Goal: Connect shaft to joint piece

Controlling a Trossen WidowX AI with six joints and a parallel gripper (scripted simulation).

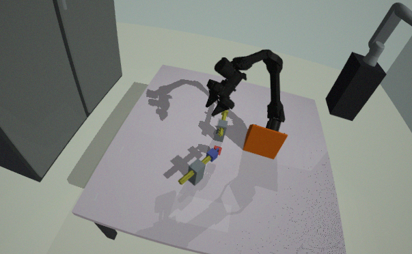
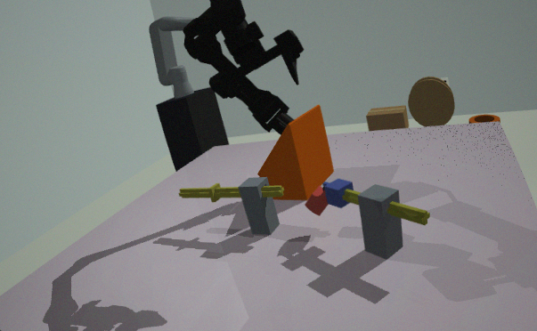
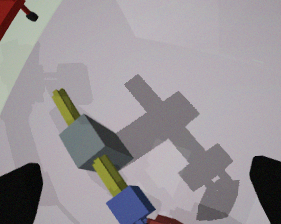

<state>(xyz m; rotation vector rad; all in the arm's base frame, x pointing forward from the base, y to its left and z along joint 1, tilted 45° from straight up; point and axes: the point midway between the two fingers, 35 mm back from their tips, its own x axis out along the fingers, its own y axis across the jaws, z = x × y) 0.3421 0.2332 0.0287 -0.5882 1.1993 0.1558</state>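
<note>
The fixed yellow shaft (image 1: 185,179) (image 2: 408,213) (image 3: 67,110) runs through a grey block (image 1: 196,172) (image 2: 379,220) (image 3: 91,143). On its end sit a blue piece (image 1: 213,154) (image 2: 338,192) (image 3: 130,205) and the red joint piece (image 1: 219,150) (image 2: 317,201). The second yellow shaft (image 1: 225,114) (image 2: 206,192) lies in a second grey block (image 1: 224,131) (image 2: 258,205), its tip short of the joint piece. My gripper (image 1: 215,106) (image 3: 149,173) is open and empty. It hangs well above the table near the joint piece, touching nothing.
An orange wedge (image 1: 264,141) (image 2: 301,156) covers the arm's base beside the blocks. A black box with a grey pipe (image 1: 354,85) (image 2: 190,125) and a grey cabinet (image 1: 31,68) stand off the table. A cardboard box (image 2: 387,117) and wooden disc (image 2: 431,101) stand behind.
</note>
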